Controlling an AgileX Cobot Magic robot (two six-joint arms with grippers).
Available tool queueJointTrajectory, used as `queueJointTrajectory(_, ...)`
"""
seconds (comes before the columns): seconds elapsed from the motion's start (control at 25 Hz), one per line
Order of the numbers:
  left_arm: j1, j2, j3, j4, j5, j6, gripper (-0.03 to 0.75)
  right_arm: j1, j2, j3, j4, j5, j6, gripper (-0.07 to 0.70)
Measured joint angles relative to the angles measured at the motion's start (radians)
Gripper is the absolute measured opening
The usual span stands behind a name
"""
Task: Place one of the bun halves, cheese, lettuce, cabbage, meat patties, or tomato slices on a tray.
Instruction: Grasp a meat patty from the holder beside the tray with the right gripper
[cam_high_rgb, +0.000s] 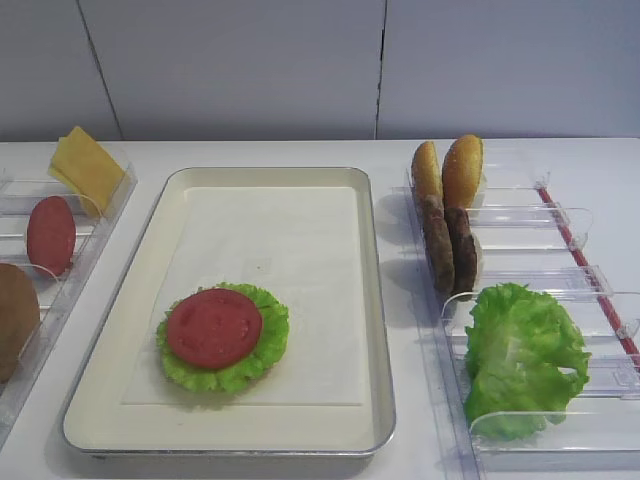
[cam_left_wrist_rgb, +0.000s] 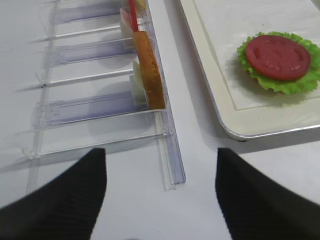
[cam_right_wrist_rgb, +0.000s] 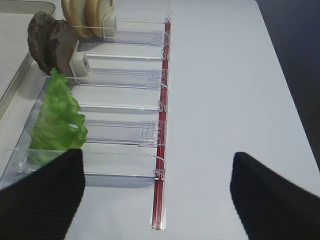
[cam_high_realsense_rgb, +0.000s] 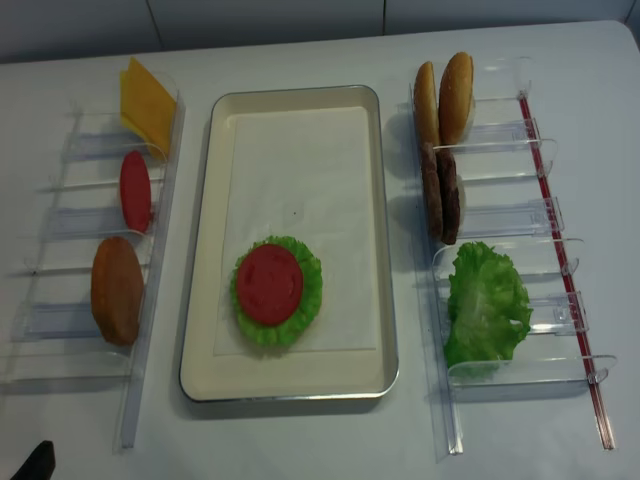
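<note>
On the silver-rimmed tray (cam_high_rgb: 381, 330) lies a red tomato slice (cam_high_rgb: 213, 327) on top of a green lettuce leaf (cam_high_rgb: 265, 358), near the front left of the paper liner. In the left wrist view my left gripper (cam_left_wrist_rgb: 160, 200) is open over bare table, in front of the left rack's end, with a breaded patty (cam_left_wrist_rgb: 150, 75) ahead. In its own view my right gripper (cam_right_wrist_rgb: 155, 195) is open and empty by the near end of the right rack, close to the lettuce (cam_right_wrist_rgb: 57, 120). Neither gripper shows clearly in the high views.
The left clear rack (cam_high_realsense_rgb: 150, 330) holds cheese (cam_high_realsense_rgb: 147, 105), a tomato slice (cam_high_realsense_rgb: 135, 190) and a breaded patty (cam_high_realsense_rgb: 117, 290). In the right rack (cam_high_realsense_rgb: 555, 310) stand two bun halves (cam_high_realsense_rgb: 455, 95), two meat patties (cam_high_realsense_rgb: 440, 195) and lettuce (cam_high_realsense_rgb: 487, 305).
</note>
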Motion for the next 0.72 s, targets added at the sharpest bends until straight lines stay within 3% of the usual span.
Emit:
queueJointTrajectory(0.36, 0.0, 0.0, 0.0, 0.0, 0.0, 0.0, 0.471, 0.0, 0.0, 0.0, 0.003, 0.0, 0.003, 0.607)
queueJointTrajectory(0.48, 0.0, 0.0, 0.0, 0.0, 0.0, 0.0, 0.471, 0.0, 0.0, -0.002, 0.04, 0.0, -0.057, 0.602)
queueJointTrajectory(0.72, 0.0, 0.0, 0.0, 0.0, 0.0, 0.0, 0.471, 0.0, 0.204, -0.135, 0.112, -0.009, -0.13, 0.598)
